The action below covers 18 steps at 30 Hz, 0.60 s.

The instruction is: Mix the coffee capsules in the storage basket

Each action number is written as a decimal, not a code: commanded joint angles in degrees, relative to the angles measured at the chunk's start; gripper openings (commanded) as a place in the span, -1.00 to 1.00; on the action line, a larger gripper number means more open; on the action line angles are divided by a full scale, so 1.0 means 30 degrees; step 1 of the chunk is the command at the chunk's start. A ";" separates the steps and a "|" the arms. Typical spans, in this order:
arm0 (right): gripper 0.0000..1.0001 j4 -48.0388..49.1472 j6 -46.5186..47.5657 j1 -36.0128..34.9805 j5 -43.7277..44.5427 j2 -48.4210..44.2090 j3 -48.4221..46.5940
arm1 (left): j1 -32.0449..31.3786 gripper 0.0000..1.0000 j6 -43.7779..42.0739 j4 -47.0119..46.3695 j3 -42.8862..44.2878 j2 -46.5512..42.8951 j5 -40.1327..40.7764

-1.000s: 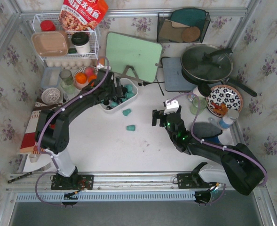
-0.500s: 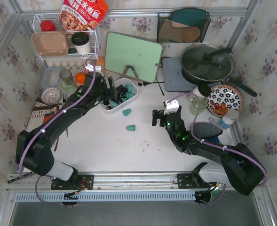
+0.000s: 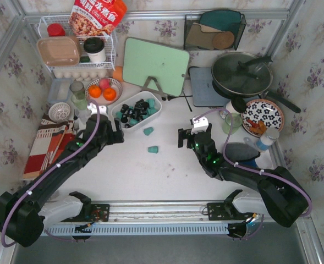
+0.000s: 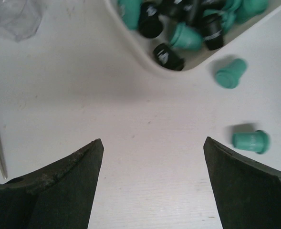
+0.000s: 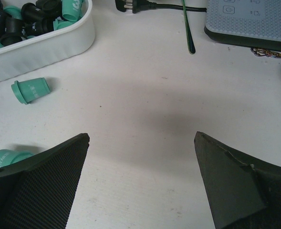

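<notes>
My two black jointed arms [image 3: 57,168]: purple cable [image 3: 95,124] tied along each, green lights [image 3: 208,161] near wrist, black wedge-shaped fingers [image 4: 59,191], scuffed edges.

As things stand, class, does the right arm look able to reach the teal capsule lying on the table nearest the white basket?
Probably yes: the right gripper is open, and only bare table lies between it and that capsule. The basket wall stands apart behind it.

Open table [image 3: 167,179] fills the frame's centre, broken only by two loose capsules [image 3: 153,149]. Upper left, storage basket [image 3: 148,119], fruit bowl [image 3: 116,84] and perhaps a glass jar [image 3: 77,92] crowd passage.
</notes>
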<state>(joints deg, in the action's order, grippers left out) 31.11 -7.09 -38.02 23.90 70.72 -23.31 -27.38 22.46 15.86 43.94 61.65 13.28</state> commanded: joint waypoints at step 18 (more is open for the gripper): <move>1.00 0.3121 0.0202 0.0012 0.0588 -0.1745 0.1648 | -0.0103 0.87 -0.1278 -0.4667 -0.6524 -0.6112 0.5066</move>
<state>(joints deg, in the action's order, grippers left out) 35.24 -6.74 -38.02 24.14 65.89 -18.87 -27.75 17.58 1.85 22.26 44.21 24.60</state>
